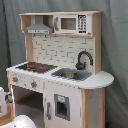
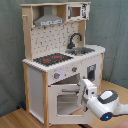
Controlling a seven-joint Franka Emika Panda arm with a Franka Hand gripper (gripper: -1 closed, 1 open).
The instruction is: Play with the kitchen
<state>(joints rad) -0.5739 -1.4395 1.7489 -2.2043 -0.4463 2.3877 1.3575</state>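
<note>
Nearest in the second exterior view, the gripper point(image 2: 90, 86) sits against the kitchen point(image 2: 60, 60), at the upper right corner of its windowed oven door point(image 2: 65, 98); whether its claw is apart or together, I cannot tell. Behind the kitchen hangs a grey curtain point(image 2: 112, 27).
</note>
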